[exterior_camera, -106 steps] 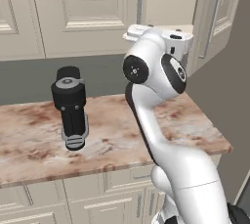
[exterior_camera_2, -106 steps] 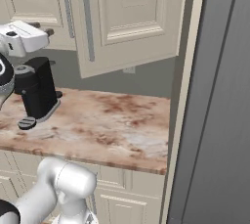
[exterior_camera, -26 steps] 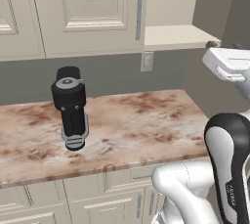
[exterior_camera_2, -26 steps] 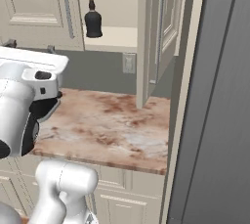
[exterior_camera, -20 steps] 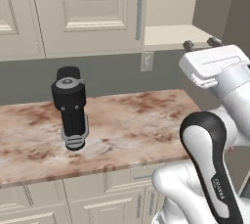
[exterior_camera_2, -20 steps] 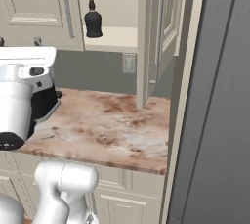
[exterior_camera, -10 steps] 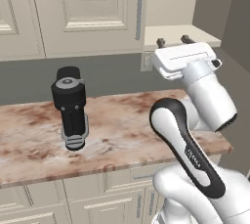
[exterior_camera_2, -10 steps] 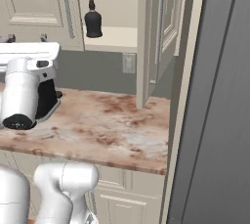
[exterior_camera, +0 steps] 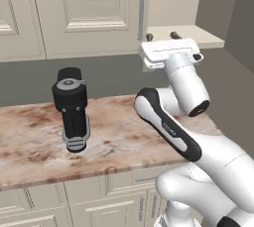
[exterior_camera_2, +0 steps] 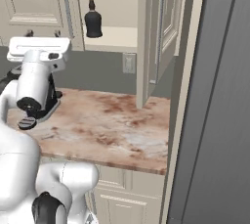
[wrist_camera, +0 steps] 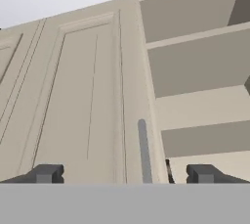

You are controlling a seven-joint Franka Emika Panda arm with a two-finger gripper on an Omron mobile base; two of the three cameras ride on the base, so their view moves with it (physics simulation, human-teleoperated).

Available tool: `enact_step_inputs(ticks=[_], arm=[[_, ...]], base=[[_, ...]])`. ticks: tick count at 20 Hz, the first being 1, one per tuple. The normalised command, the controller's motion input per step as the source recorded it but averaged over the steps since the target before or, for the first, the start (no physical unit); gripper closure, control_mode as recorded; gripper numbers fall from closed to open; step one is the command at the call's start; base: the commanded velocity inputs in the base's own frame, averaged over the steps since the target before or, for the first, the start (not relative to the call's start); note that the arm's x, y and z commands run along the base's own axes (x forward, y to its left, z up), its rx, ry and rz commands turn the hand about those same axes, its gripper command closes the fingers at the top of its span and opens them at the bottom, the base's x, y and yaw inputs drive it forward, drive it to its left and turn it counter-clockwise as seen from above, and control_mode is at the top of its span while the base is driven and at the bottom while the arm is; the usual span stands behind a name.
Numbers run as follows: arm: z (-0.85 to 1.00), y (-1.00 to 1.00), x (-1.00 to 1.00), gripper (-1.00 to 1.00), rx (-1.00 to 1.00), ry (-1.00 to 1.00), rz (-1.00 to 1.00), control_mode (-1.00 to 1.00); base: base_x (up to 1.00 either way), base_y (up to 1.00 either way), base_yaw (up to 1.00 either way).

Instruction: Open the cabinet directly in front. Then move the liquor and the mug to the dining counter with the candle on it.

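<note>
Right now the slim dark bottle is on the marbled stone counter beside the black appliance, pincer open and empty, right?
Not quite. The slim dark bottle stands on the bottom shelf of the opened cream wall cabinet, above the marbled stone counter, not beside the black appliance. The right base view shows it. The rest holds: the pincer is open and empty.

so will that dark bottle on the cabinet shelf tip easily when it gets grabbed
Probably: the liquor is tall with a thin neck over a wider body, so a push up high could topple it. The smooth surface may slip. The open claw looks wide enough to span it.
</note>
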Motion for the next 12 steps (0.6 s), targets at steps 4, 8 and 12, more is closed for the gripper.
enact_step_inputs(ticks=[4,8,12], arm=[[0.0,0.0,0.75,-1.0,0.0,0.02,-0.02,-1.0],[0.0,0.0,0.75,-1.0,0.0,0.04,0.0,-1.0],[0.0,0.0,0.72,-1.0,0.0,0.06,0.0,-1.0]], base=[[0.0,0.0,0.0],[0.0,0.0,0.0],[0.0,0.0,0.0]])
